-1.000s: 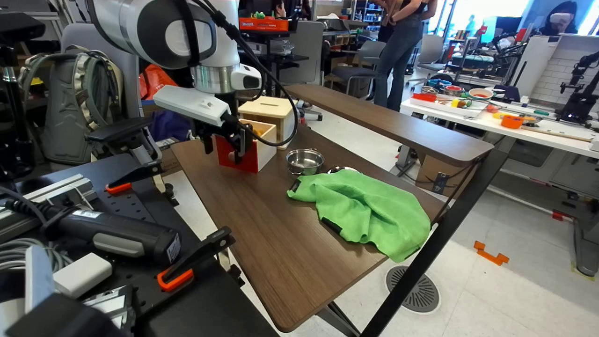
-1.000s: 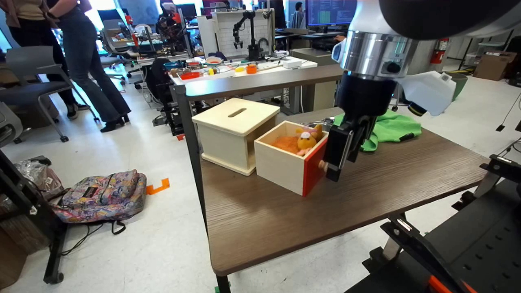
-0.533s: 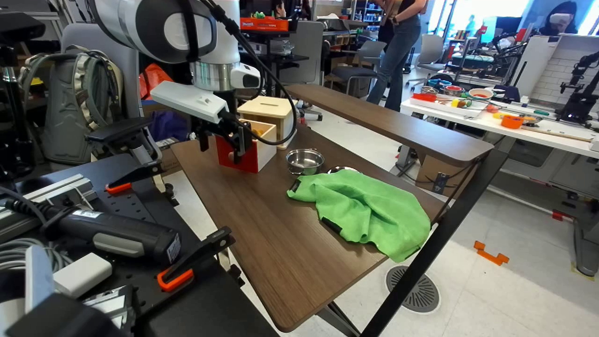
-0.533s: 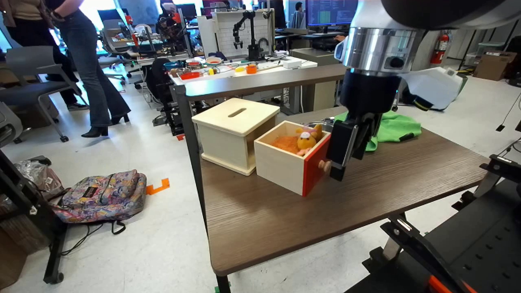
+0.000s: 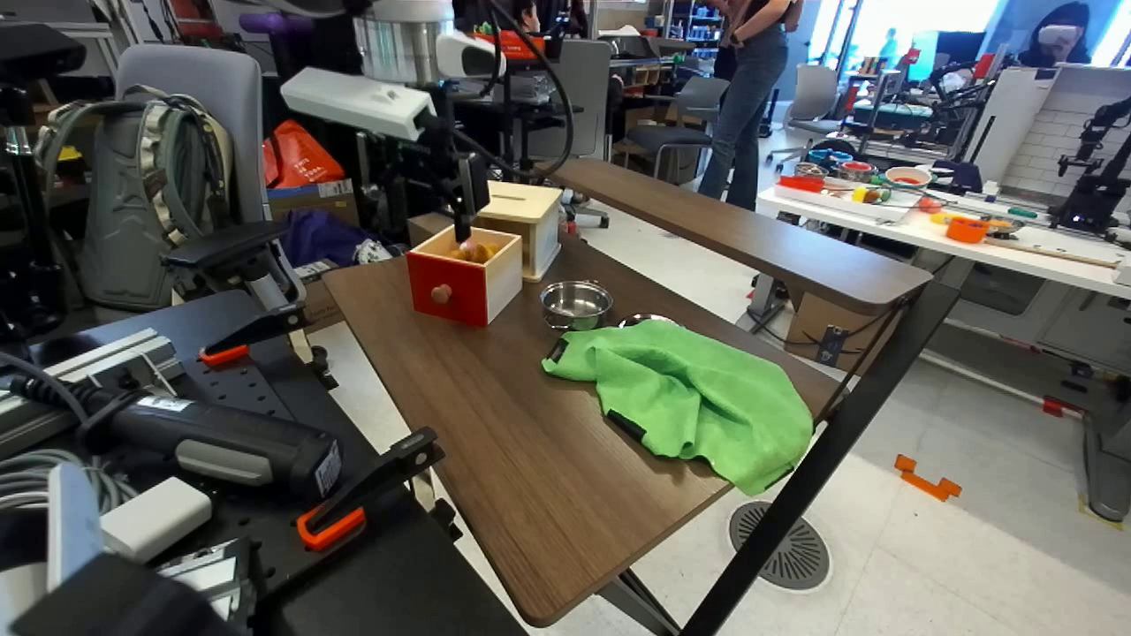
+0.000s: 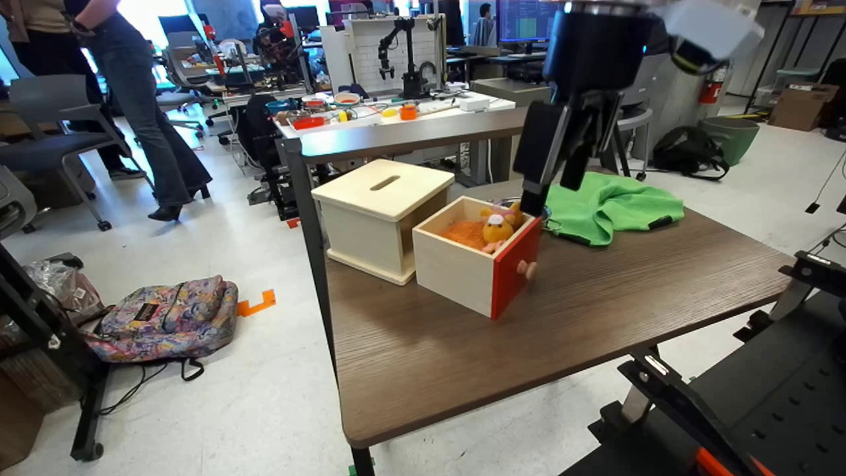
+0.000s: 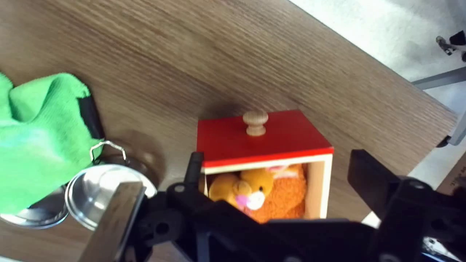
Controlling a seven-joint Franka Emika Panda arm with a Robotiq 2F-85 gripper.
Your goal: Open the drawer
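Observation:
The drawer is a light wooden box with a red front and a small wooden knob. It shows in both exterior views and in the wrist view. It stands well out in front of its tan wooden casing, its open top exposed. I cannot tell whether its back end is still inside. Orange and yellow plush toys lie in it. My gripper is open and empty, above the drawer's front and apart from the knob. The wrist view hides the casing.
A small metal bowl stands beside the drawer. A metal lid lies partly under a green cloth. The brown table has a raised shelf along one side.
My gripper has risen from beside the knob to above the drawer's front edge. The drawer, its casing and the toys have not moved.

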